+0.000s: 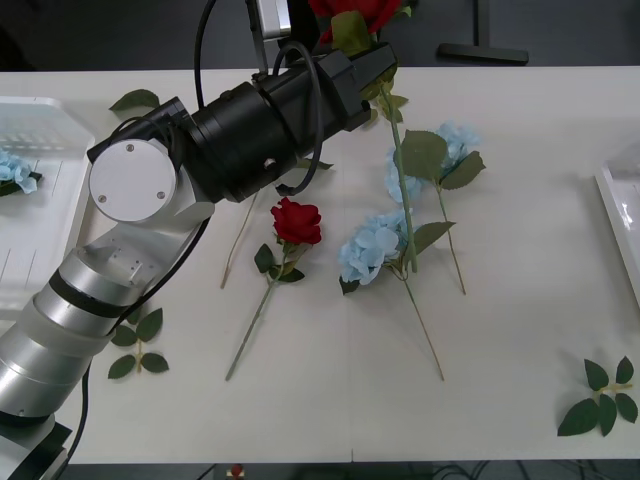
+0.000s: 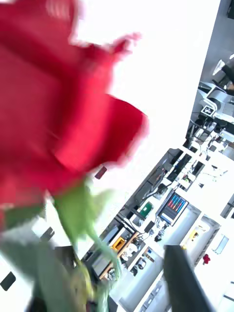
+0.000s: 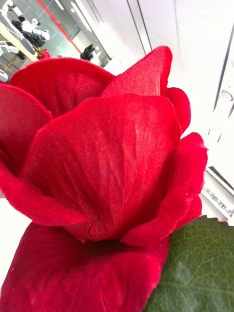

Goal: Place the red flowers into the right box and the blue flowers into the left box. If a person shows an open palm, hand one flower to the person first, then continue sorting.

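Our left hand (image 1: 372, 62), top centre, grips a red rose (image 1: 352, 14) by its stem, lifted over the table (image 1: 500, 390).

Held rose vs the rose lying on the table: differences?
The held rose is lifted off the table in the left end effector, stem hanging down over a blue hydrangea; the table rose lies flat and untouched, stem angled toward the robot. Both are red blooms on thin green stems.

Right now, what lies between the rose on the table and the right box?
In the front view, blue flowers and the hanging stem of the lifted rose.
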